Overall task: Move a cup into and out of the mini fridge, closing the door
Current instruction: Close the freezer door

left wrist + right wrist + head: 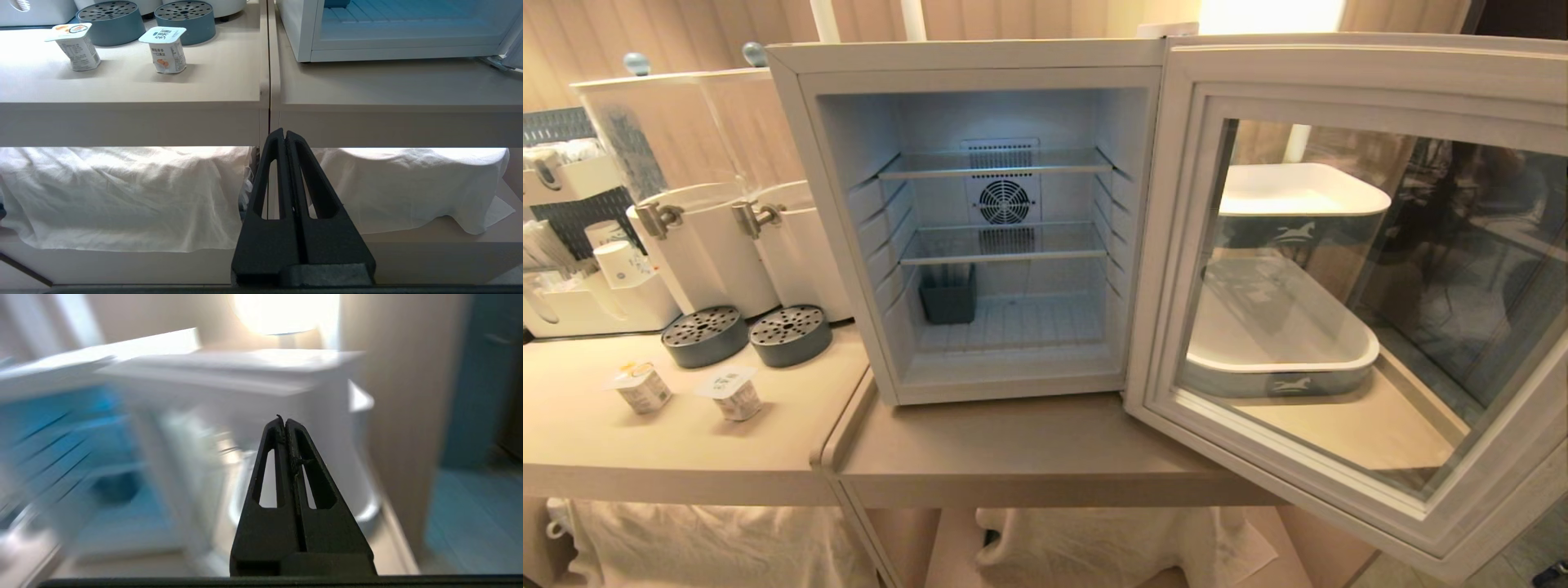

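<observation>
From my seat I see the mini fridge (980,220) standing on the right-hand table (1029,457) with the door (1347,286) swung wide open to the right, its glass showing stacked white trays (1290,327) behind it. Inside, both glass shelves are bare; a small dark container (948,292) sits at the back left of the floor. The two cups (727,394) with foil lids stand on the left table (686,457), side by side and apart, just in front of two round grey drip trays (745,335) under the clear dispensers (698,204).

Neither arm shows in the head view. The left gripper (284,132) hangs low before the table edge, fingers pressed together, holding nothing. The right gripper (284,421) is also pinched closed and empty — it points towards the open fridge and door, though its view is smeared.
</observation>
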Tool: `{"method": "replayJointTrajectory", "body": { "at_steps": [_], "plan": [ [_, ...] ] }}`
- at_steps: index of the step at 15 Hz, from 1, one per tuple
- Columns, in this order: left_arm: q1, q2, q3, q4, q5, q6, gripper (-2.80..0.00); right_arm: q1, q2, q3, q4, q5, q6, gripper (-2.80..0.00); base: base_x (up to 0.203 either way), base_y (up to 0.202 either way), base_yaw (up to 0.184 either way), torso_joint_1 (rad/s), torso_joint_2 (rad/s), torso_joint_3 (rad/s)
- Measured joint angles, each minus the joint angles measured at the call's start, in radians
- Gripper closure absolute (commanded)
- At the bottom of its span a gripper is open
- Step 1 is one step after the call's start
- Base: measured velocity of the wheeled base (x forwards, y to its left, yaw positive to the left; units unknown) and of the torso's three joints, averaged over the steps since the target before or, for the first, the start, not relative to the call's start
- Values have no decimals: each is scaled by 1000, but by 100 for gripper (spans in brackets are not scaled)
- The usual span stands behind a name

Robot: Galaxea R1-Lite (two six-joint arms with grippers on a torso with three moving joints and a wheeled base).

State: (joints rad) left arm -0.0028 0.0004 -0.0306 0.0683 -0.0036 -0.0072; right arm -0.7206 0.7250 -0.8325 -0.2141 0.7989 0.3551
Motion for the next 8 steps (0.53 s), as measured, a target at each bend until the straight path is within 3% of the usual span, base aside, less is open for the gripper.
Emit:
{"method": "replayJointTrajectory", "body": {
  "at_steps": [2, 4, 6, 8],
  "plan": [
    [0, 0, 0, 0, 0, 0, 0, -8, -47, 19, -21, 158, -4, 0, 0, 0, 0, 0, 0, 0],
    [0, 0, 0, 0, 0, -1, 0, -10, -52, 24, -24, 238, -19, 0, 0, 0, 0, 0, 0, 0],
    [0, 0, 0, 0, 0, -1, 0, -17, -41, 12, -22, 203, -11, 0, 0, 0, 0, 0, 0, 0],
    [0, 0, 0, 0, 0, -1, 0, -23, -32, 5, -22, 76, -8, 0, 0, 0, 0, 0, 0, 0]
  ]
}}
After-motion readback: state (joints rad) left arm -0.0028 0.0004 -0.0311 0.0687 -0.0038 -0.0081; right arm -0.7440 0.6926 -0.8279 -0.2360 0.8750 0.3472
